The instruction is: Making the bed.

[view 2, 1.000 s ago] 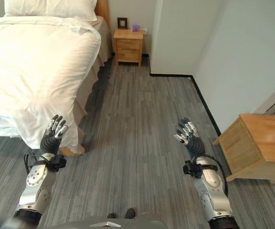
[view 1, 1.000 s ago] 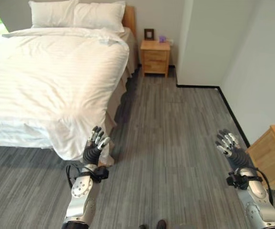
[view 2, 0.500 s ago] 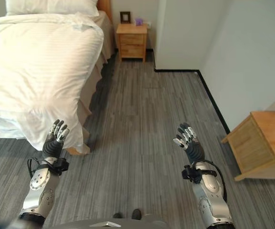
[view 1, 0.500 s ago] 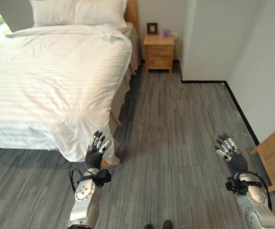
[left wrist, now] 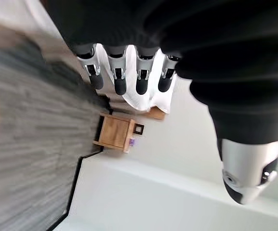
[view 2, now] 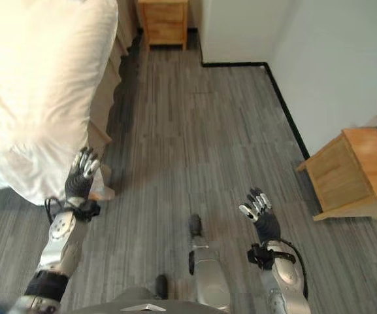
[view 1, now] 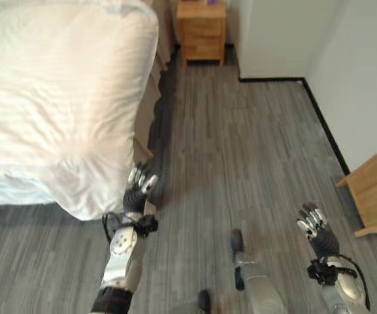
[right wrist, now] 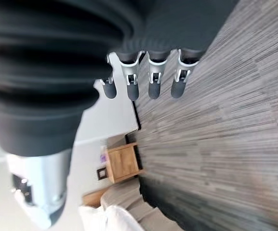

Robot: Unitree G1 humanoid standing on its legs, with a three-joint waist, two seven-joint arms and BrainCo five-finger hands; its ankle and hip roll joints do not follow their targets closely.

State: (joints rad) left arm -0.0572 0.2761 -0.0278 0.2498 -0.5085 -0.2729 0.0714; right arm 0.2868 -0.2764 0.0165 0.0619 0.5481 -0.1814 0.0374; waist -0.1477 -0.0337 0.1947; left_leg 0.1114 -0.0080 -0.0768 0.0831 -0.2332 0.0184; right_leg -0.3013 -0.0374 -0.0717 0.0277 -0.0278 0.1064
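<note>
The bed [view 1: 57,98] blocks my left side; its white cover [view 1: 77,196] hangs just beside my left hand [view 1: 138,190]. The grey floor [view 1: 240,144] ahead has room.

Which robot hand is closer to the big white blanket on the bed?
Left. The left robot hand is raised right beside the white blanket's hanging corner; the right robot hand is far across the grey floor.

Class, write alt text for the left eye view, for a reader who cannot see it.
The robot's left hand, fingers straight, is raised beside the hanging corner of a white duvet on a bed. Its right hand, also open, is held over the grey floor; a wooden nightstand stands by the far wall.
</note>
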